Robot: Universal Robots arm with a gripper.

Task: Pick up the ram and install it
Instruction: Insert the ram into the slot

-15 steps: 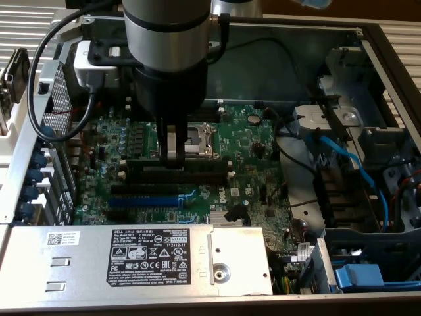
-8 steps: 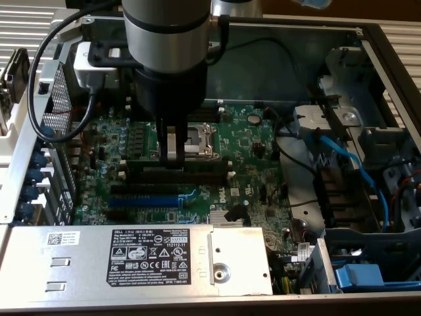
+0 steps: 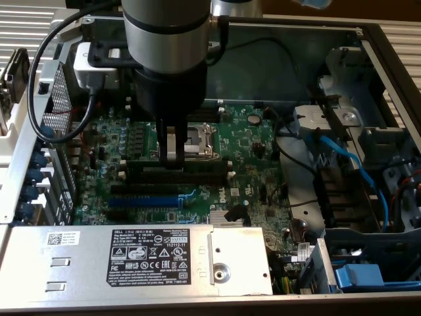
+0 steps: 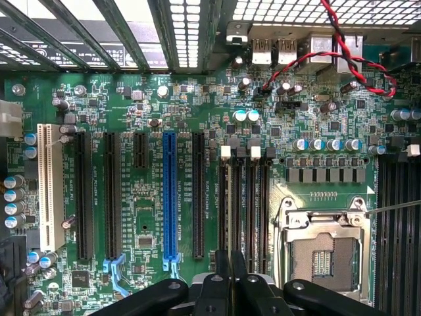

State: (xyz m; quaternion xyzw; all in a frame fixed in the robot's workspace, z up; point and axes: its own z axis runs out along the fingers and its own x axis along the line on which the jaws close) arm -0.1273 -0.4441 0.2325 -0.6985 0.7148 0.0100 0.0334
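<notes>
The gripper (image 3: 173,163) seems clenched on the ram (image 3: 204,162); it should keep the stick level and parallel over the memory slots (image 4: 227,197).

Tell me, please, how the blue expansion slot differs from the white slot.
The blue slot is bright blue, the white slot cream-white. The blue slot ends in a blue latch; the white slot shows none. The blue slot lies between black slots, while the white slot is outermost in the row, next to capacitors. Both are long, empty and parallel.
</notes>
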